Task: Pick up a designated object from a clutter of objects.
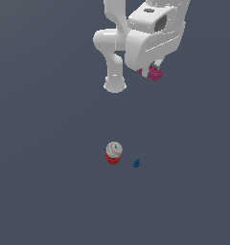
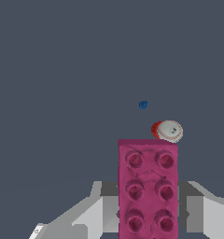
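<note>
The designated object, a magenta-pink studded block [image 2: 148,186], is clamped between my gripper's fingers [image 2: 102,212] in the wrist view. In the exterior view the same block [image 1: 155,73] hangs under the white arm, high above the grey floor, with my gripper [image 1: 153,71] shut on it and mostly hidden by the hand. What is left of the clutter of objects lies far below: a red-and-white cupcake-like object [image 1: 113,152] and a tiny dark blue piece [image 1: 136,163] just to its right in the exterior view. Both also show past the block, the cupcake [image 2: 167,130] and the blue piece [image 2: 143,105].
The arm's white links [image 1: 116,52] fill the top of the exterior view. A plain dark grey floor [image 1: 50,182] spreads around the two small items.
</note>
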`<act>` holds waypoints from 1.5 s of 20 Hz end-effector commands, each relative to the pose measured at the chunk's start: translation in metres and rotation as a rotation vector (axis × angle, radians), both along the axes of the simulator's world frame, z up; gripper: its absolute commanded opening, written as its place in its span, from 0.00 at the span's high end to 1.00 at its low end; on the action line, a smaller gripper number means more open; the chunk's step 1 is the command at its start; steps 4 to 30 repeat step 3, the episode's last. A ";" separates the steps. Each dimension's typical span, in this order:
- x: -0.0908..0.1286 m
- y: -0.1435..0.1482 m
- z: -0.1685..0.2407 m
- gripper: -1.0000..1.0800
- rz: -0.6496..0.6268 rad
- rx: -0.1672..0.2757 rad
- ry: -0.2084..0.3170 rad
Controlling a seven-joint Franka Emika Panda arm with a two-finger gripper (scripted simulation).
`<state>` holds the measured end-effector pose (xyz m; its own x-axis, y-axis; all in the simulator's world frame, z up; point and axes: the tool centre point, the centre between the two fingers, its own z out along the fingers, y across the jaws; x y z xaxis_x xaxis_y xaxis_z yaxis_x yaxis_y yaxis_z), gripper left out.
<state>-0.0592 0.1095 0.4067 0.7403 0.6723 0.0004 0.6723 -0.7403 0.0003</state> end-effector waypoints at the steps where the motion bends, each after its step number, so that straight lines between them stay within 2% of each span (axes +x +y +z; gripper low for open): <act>1: 0.001 0.001 0.004 1.00 -0.001 0.000 0.000; 30: 0.001 0.001 0.005 1.00 -0.001 0.000 0.000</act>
